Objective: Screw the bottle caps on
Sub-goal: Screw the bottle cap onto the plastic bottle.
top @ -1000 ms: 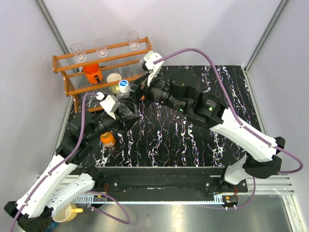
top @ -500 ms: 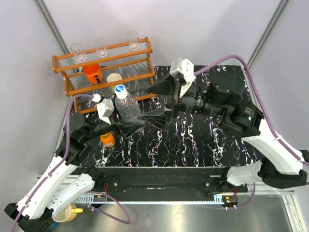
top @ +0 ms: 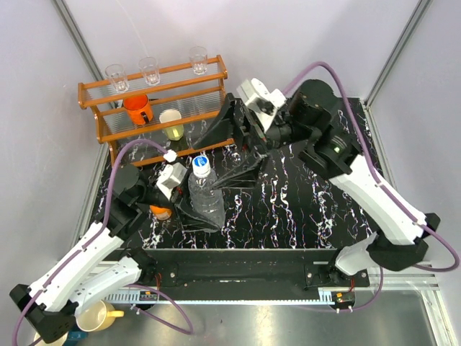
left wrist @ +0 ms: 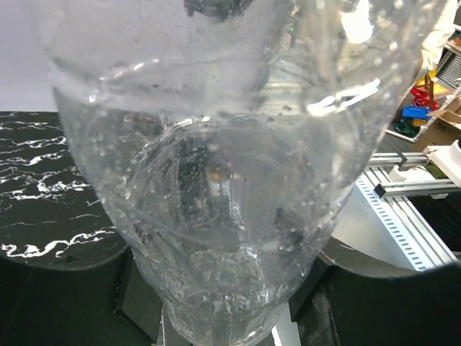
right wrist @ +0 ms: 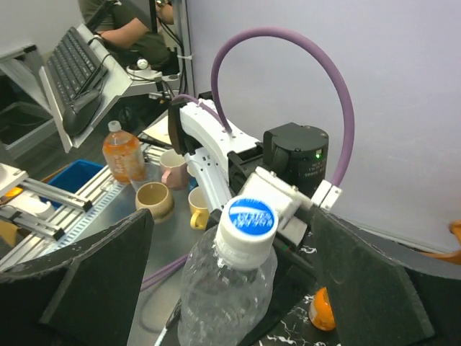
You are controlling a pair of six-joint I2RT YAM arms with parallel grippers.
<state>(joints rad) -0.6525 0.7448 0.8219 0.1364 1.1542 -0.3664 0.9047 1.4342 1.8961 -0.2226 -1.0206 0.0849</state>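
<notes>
Left gripper (top: 196, 207) is clamped round the lower body of the clear water bottle (top: 207, 198); in the left wrist view the wet, transparent bottle wall (left wrist: 230, 180) fills nearly the whole picture, with the dark fingers (left wrist: 137, 288) pressed to it on either side at the bottom. The bottle leans, neck pointing toward the rack (top: 108, 133) side of the black marbled mat (top: 302, 209). The white-rimmed cap (top: 202, 164) with its blue top sits on the bottle's neck. Right gripper (top: 207, 166) is spread wide and holds nothing. From its wrist camera the cap (right wrist: 251, 216) shows between the two broad black fingers (right wrist: 94, 281), apart from both. The short orange bottle (top: 160, 212) stands on the mat just beside the left gripper, mostly hidden by it; its cap cannot be made out.
</notes>
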